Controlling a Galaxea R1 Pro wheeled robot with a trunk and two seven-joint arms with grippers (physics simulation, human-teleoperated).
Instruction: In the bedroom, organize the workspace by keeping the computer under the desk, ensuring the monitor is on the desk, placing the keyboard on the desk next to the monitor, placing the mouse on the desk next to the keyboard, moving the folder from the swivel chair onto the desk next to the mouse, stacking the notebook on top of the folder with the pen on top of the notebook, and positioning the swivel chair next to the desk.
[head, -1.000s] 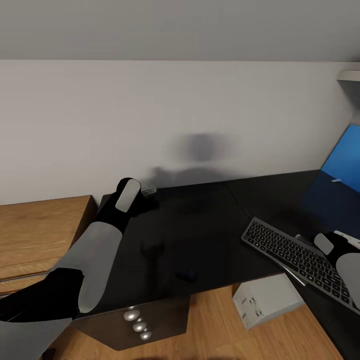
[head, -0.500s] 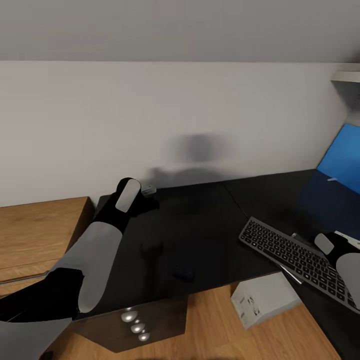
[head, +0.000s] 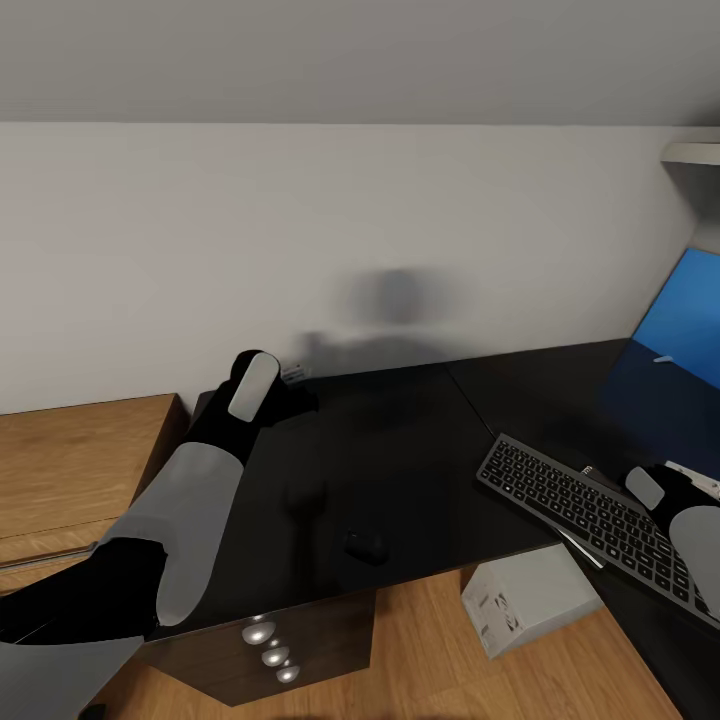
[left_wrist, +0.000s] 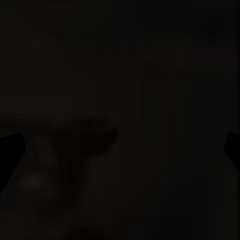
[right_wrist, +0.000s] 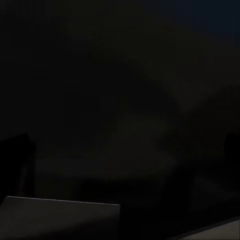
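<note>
Since half a second ago, only the left arm (head: 205, 470) is showing a small change: its wrist end is sitting slightly higher and nearer the wall, with the light tip of the left claw (head: 294, 373) poking out at the back left corner of the desk (head: 400, 440). Everything else is staying where it was.

From the head view, the glossy black desk is spreading across the middle, meeting the pale grey wall (head: 350, 230) behind it. The mouse (head: 366, 546) is lying on the desk top near the front edge, well apart from the left claw. The keyboard (head: 590, 515) is lying at a slant on the right part of the desk, its near end running under the right arm (head: 690, 510). The right claw is hidden behind that arm's wrist, so I cannot tell how its fingers are standing; the left claw's fingers are also too hidden to judge.

Under the desk's front edge, the computer (head: 530, 600) is sitting on the wood floor (head: 420, 660), beside the black drawers (head: 275, 650) with round silver knobs. A blue panel (head: 685, 320) is leaning at the far right. Low oak shelving (head: 80, 460) is standing left of the desk.

Both wrist views are nearly black, showing nothing clear.
</note>
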